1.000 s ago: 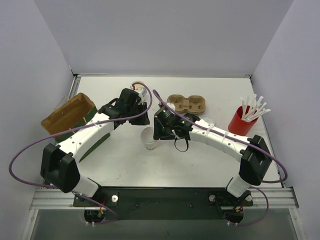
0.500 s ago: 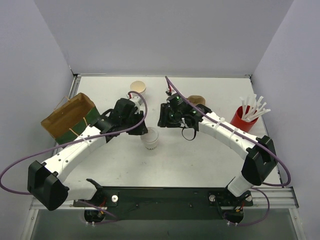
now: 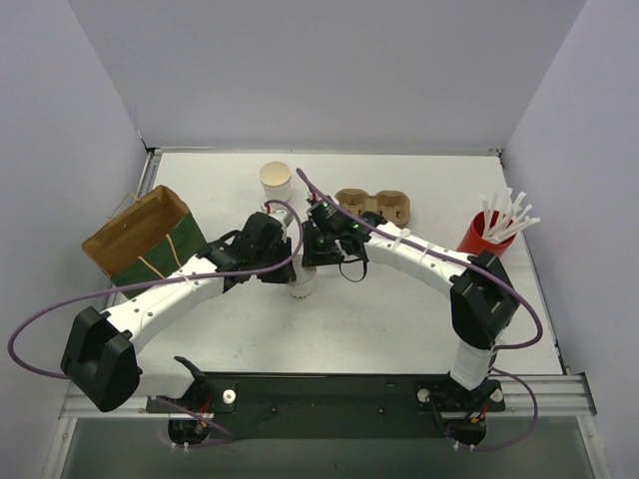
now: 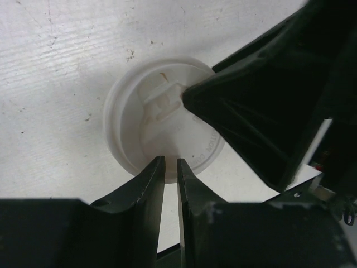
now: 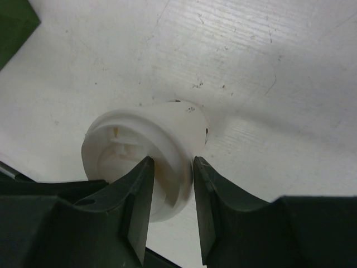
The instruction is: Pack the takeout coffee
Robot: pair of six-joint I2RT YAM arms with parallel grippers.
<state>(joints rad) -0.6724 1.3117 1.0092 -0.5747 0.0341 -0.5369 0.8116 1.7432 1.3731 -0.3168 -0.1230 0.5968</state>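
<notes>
Takeout coffee (image 3: 303, 285) stands upright on the desk (image 3: 399, 309), a little left of centre, directly between the two arm heads, white lid (image 4: 159, 125) on. Right pincer (image 5: 172, 162): the jaws straddle the cup's top edge, one finger over the lid, the other against the outer wall, and white fills the gap between them, so it reads as clamped on the cup at the rim. Left pincer (image 4: 170, 164): jaws drawn nearly together, only a thin slit between them, tips at the near edge of the lid; cannot tell whether they pinch the rim or merely sit above it. In the left wrist view the right pincer's dark body overlaps the far side of the lid. Behind: a second, open paper cup (image 3: 276, 180) near the back edge, and a brown two-hole carrier (image 3: 374, 206) just right of it. Far left: paper bag (image 3: 140, 235). Far right: red cup (image 3: 482, 246) holding white straws (image 3: 507, 214).
</notes>
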